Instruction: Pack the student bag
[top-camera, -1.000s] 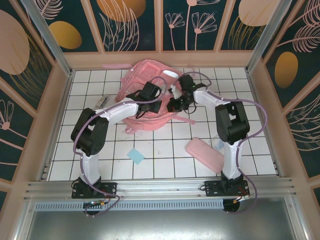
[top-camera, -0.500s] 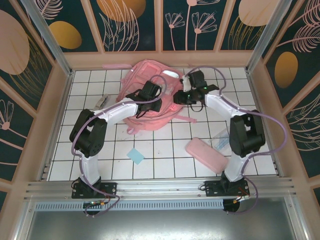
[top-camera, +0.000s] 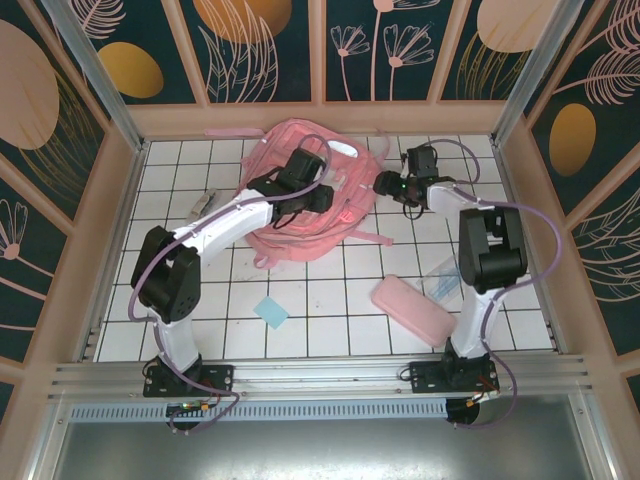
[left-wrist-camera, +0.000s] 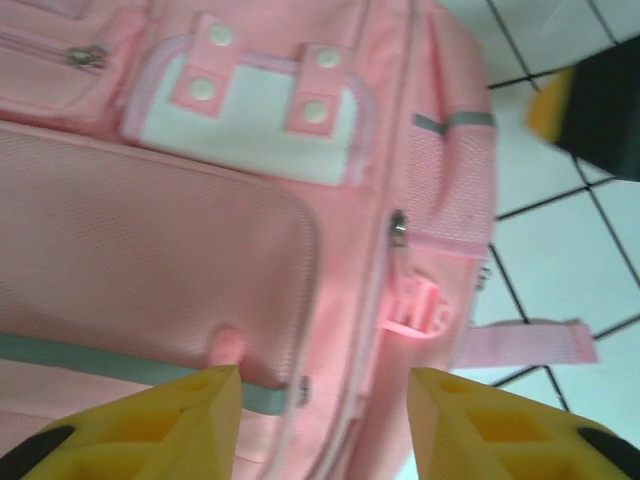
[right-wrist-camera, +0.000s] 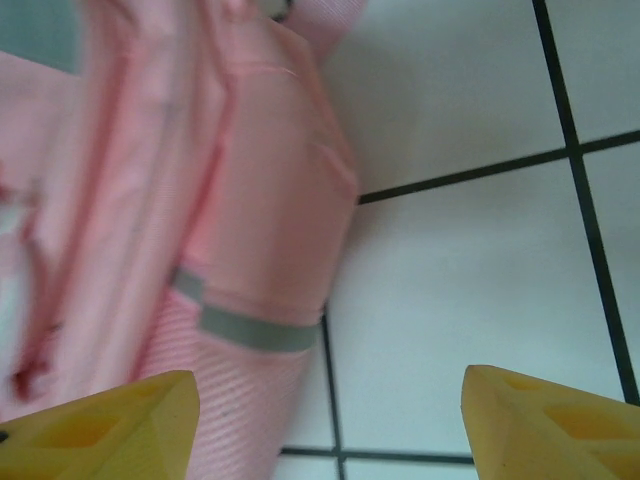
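My left fingers (top-camera: 328, 196) were half open, empty, directly over the student bag (top-camera: 285, 140); right fingers (top-camera: 381, 183) gaped wide, empty, just off its right side.

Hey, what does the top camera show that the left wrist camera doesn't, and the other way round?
Top camera: the flat pink pencil case and a small blue square lying on the tiles in front of the bag. Left wrist camera: close detail of a white snap flap, a zip pull and a pink buckle, with the left gripper open above them. Both: the student bag on the white tiled table.
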